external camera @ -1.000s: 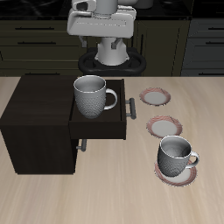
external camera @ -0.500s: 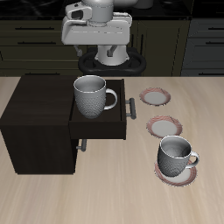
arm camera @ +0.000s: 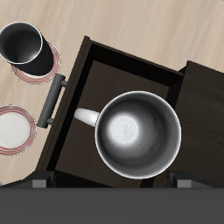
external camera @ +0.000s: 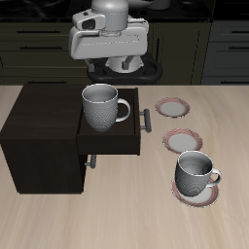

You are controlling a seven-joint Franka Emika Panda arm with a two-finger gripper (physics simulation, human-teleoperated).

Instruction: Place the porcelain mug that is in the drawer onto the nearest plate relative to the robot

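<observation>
The porcelain mug (external camera: 102, 107) stands upright in the open dark drawer (external camera: 122, 141), its loop handle pointing toward the drawer's grey bar handle (external camera: 146, 119). In the wrist view the mug (arm camera: 137, 133) is seen from straight above. My gripper (external camera: 108, 58) hangs high above the back of the drawer, open and empty, well clear of the mug; its fingertips (arm camera: 39, 181) stand wide apart. The plate nearest the robot (external camera: 172, 106) lies empty beside the drawer, farthest back of three saucers. It does not show in the wrist view.
A second grey-white mug (external camera: 195, 173) stands on the saucer (external camera: 197, 195) nearest the table's front edge. An empty middle saucer (external camera: 182, 142) lies between the other two. The dark cabinet body (external camera: 39, 136) holds the drawer.
The arm has brought my gripper slightly lower and forward, toward the drawer. The mugs, saucers and drawer have not moved.
</observation>
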